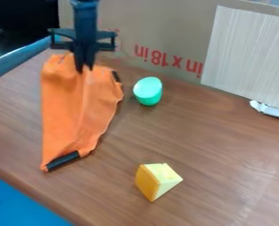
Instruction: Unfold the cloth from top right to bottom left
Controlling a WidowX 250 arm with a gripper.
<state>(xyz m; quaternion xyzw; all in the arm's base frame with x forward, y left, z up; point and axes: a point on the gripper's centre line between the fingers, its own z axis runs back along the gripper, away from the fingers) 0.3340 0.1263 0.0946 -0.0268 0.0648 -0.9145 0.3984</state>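
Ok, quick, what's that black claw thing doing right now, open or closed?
Gripper: closed, apparently pinching the orange cloth near its upper end.

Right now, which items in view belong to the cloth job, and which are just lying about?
Job:
- orange cloth
- gripper

Lying about:
- green cup-like piece
- yellow wedge

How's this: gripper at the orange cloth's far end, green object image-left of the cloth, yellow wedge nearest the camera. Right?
Wrong side: the camera view shows the green object image-right of the orange cloth. Gripper at its far end, yellow wedge nearest the camera: correct.
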